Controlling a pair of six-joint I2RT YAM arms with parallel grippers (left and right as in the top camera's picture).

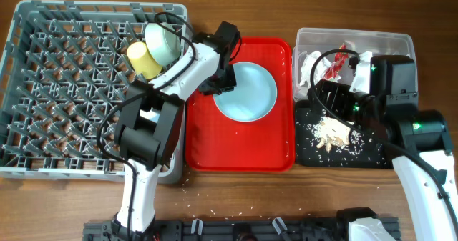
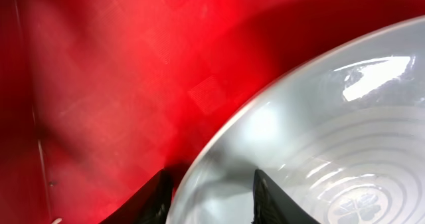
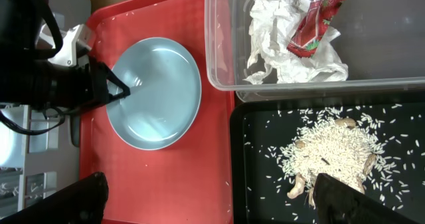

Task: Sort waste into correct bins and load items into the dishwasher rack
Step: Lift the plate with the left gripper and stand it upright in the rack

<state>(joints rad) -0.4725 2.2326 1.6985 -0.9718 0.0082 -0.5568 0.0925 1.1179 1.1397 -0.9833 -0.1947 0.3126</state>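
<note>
The plate (image 1: pixel 247 91) lies on the red tray (image 1: pixel 215 144), its rim straddled by the left gripper (image 2: pixel 211 184), jaws apart, seemingly not clamped. The right gripper (image 3: pixel 209 191) is held wide open. Next, the rim must be pinched.

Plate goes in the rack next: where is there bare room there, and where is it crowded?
Free: in the dishwasher rack, the left half and near rows, bordered by its walls. Crowded: its far right corner, where the yellow cup and a bowl sit, with the left arm across the right edge.
</note>
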